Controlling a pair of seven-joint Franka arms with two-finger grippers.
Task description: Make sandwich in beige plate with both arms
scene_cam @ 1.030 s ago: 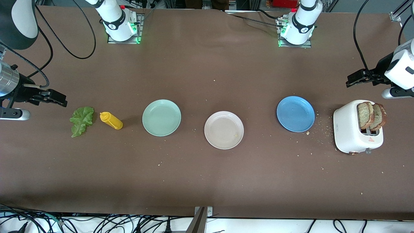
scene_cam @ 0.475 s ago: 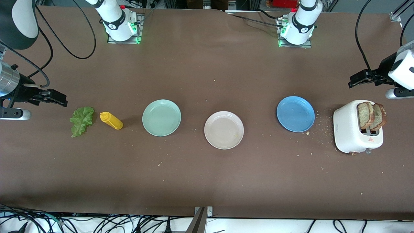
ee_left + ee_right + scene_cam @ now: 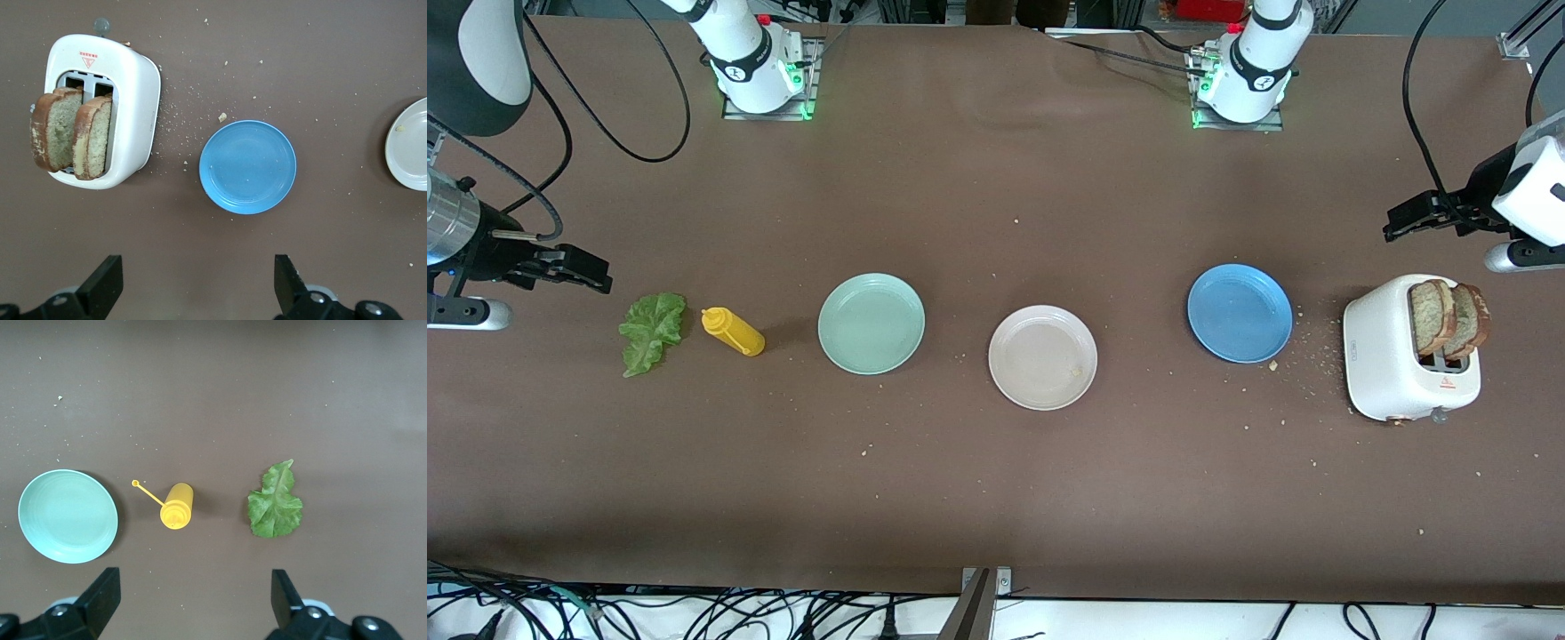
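The left gripper (image 3: 1396, 222) has shifted slightly near the toaster (image 3: 1383, 360), fingers apart and empty like the right gripper (image 3: 600, 276); bread slices (image 3: 1449, 316) remain in the toaster, lettuce leaf (image 3: 651, 332) on the table, beige plate (image 3: 1042, 357) bare, so assembly has not begun.

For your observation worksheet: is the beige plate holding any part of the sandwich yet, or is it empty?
Empty except for a crumb. The beige plate is bare; both bread slices stand in the toaster, and the lettuce leaf lies on the table.
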